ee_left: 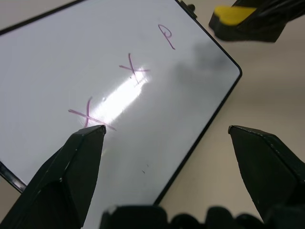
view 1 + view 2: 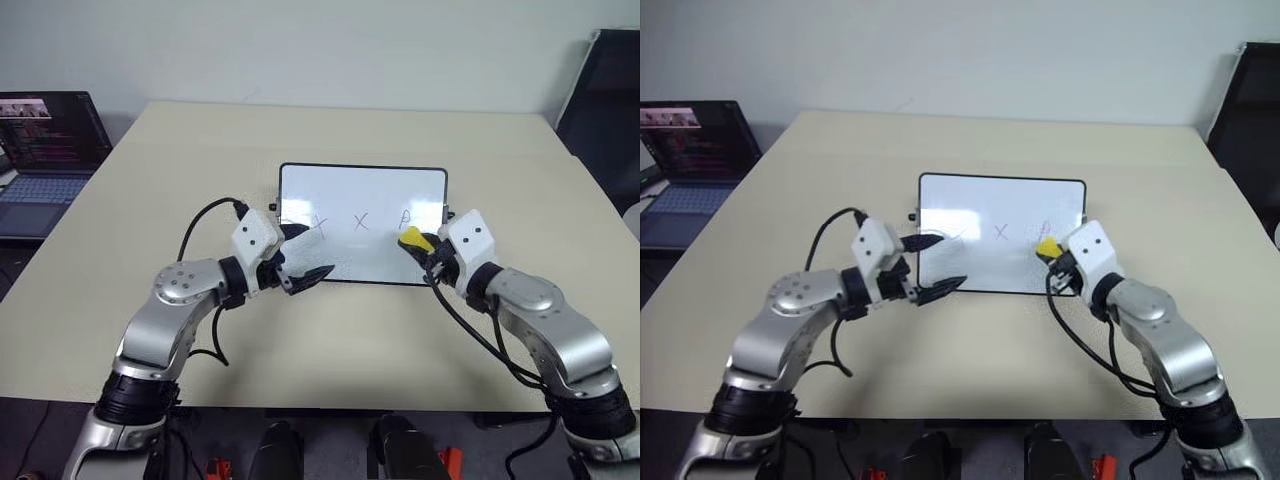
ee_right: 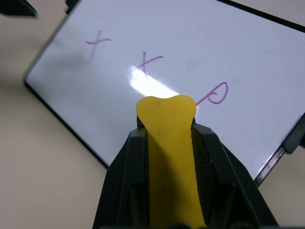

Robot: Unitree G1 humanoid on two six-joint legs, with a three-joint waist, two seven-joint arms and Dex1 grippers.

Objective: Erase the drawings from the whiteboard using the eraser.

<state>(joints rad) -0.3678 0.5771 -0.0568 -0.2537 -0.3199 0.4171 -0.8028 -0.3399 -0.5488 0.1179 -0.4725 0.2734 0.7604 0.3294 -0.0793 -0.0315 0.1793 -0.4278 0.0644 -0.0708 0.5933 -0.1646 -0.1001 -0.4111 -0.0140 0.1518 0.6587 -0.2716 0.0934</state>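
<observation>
The right gripper (image 3: 167, 138) is clamped tight on the eraser (image 3: 169, 138), the yellow block squeezed between its two black fingers so that its free end bulges out past the fingertips. In the head views the eraser (image 2: 415, 240) hangs over the right end of the whiteboard (image 2: 362, 190), close to the P-like stroke (image 2: 405, 216), and whether it touches the surface cannot be told.

The left gripper (image 2: 305, 255) stands wide open and holds nothing. Its two black fingers (image 1: 71, 167) are spread apart over the near left corner of the whiteboard, one fingertip above the board near the left cross, the other out past the board's near edge over the counter (image 2: 330, 340).

The whiteboard lies flat on the beige counter, roughly at its middle, with a thin black frame and a small black knob on each short side. The drawings (image 2: 361, 221) run in a row across its near half: a purplish cross at the left (image 1: 88, 114), a second cross in the middle (image 1: 133, 69), and the P-like stroke at the right (image 1: 166, 36). All three marks are whole. A bright glare lies on the glossy surface between the two crosses.

Off the counter's far left corner an open laptop (image 2: 45, 150) shows a lit screen. A dark flat panel stands at the far right.
</observation>
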